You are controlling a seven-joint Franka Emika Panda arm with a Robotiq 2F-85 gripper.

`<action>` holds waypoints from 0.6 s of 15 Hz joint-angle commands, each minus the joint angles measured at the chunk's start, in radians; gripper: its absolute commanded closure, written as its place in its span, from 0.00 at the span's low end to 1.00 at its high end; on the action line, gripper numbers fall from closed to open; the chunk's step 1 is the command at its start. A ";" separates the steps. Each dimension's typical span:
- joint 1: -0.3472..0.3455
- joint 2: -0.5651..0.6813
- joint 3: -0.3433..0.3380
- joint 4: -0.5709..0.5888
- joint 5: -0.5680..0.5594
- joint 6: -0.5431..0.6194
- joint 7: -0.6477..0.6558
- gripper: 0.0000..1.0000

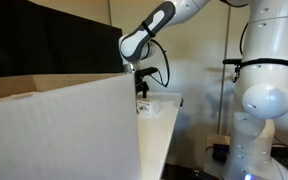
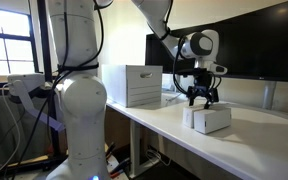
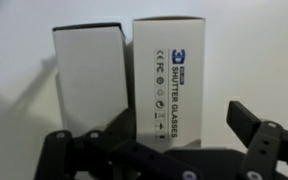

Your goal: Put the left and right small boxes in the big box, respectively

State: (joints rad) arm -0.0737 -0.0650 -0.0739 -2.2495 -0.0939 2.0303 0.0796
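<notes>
Two small white boxes lie side by side on the white table. In the wrist view the left small box (image 3: 89, 75) shows a plain face and the right small box (image 3: 172, 80) shows dark print reading "SHUTTER GLASSES". They show together in an exterior view (image 2: 206, 119) (image 1: 156, 102). My gripper (image 3: 154, 140) is open and empty, hovering just above them with its dark fingers spread wide; it also shows in both exterior views (image 2: 202, 97) (image 1: 142, 86). The big box (image 2: 136, 85), pale with tan edges, stands on the table a short way from the small boxes; its wall fills the near left in an exterior view (image 1: 59, 130).
A dark monitor (image 2: 244, 45) stands behind the table. The table's front edge (image 2: 184, 140) runs close below the small boxes. My own white robot body (image 2: 74, 100) stands beside the table, and also shows in an exterior view (image 1: 264, 95).
</notes>
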 commanded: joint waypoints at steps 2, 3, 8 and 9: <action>0.007 0.018 0.013 0.015 -0.011 -0.029 0.012 0.00; 0.009 0.018 0.016 0.018 -0.010 -0.031 0.011 0.00; 0.027 0.001 0.034 0.024 0.000 -0.041 -0.001 0.00; 0.032 -0.003 0.038 0.026 0.000 -0.041 -0.003 0.00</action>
State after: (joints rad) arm -0.0523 -0.0551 -0.0469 -2.2314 -0.0938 2.0162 0.0796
